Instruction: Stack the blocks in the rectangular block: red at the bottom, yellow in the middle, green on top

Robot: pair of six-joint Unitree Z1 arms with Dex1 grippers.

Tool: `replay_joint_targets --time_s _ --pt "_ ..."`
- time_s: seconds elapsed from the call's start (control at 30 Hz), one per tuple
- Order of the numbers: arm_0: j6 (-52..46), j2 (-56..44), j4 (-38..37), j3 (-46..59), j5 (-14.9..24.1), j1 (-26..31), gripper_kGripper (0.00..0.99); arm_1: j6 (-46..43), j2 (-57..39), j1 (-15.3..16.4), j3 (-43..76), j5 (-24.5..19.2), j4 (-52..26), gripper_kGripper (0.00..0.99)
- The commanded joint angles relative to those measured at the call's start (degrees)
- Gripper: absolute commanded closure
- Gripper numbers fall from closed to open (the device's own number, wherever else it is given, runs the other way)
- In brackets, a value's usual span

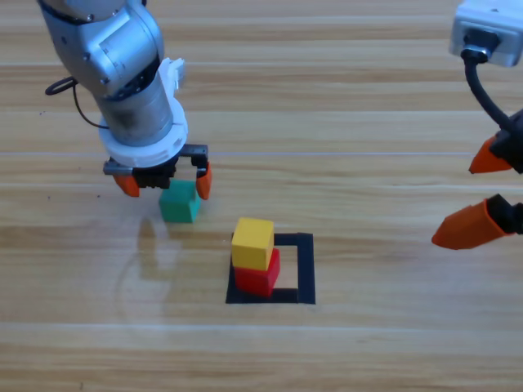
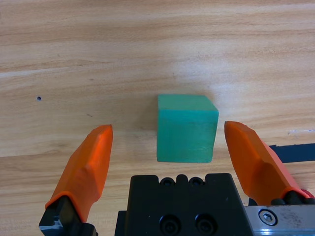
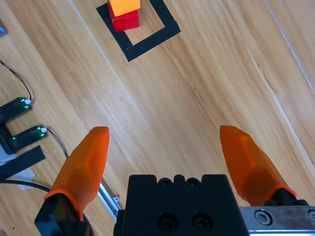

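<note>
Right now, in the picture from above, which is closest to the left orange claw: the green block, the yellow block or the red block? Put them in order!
Measured from the left gripper:
1. Green cube, right under its open jaws, on the table.
2. Yellow cube, off to the right, on top of the red one.
3. Red cube, just below the yellow, inside the black tape frame.

Teal-green cube (image 1: 179, 202), yellow cube (image 1: 252, 242), red cube (image 1: 258, 275), black tape frame (image 1: 304, 269)

I see my left gripper (image 2: 167, 140) spread wide, green cube (image 2: 186, 129) between its jaws, untouched, on the table (image 2: 123, 49).
</note>
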Motion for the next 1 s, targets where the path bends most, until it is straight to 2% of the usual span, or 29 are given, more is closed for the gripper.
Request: replay_joint_targets --time_s 0.03,0.3,0.5,0.53,0.6,0.77,0.8,0.87,1.0 --pt "-0.6 2.6 0.4 0.3 0.1 -1.3 0.031 -0.3 1.7 -1.3 1.6 1.2 -1.0 0.002" --pt "-0.8 6.0 0.3 -0.3 0.8 -2.4 0.033 -0.7 1.7 -1.3 1.9 1.8 -1.0 0.002" --pt "-0.5 6.9 0.0 -0.5 0.8 -2.5 0.145 -0.8 1.8 -1.3 1.9 1.8 -1.0 0.002" --pt "-0.3 6.9 0.0 -0.5 0.7 -2.5 0.192 -0.8 1.8 -1.3 1.9 1.8 -1.0 0.002" --pt "-0.1 6.9 0.1 -0.4 0.7 -2.5 0.360 -0.8 1.8 -1.3 1.9 1.8 -1.0 0.002" --pt "1.3 4.6 1.7 -0.1 0.8 -2.2 0.903 -0.8 2.0 -1.3 1.8 1.8 -1.0 0.002" --pt "1.5 3.8 2.1 -0.3 0.9 -2.0 0.938 -0.8 2.0 -1.3 1.8 1.8 -1.0 0.002" --pt "1.6 2.8 4.1 -2.3 0.9 -2.0 0.942 -0.7 2.0 -1.3 1.8 1.8 -1.0 0.002" --pt "0.9 3.1 17.2 -14.7 1.9 -2.4 0.990 -0.7 1.9 -1.3 1.8 1.6 -1.0 0.002"
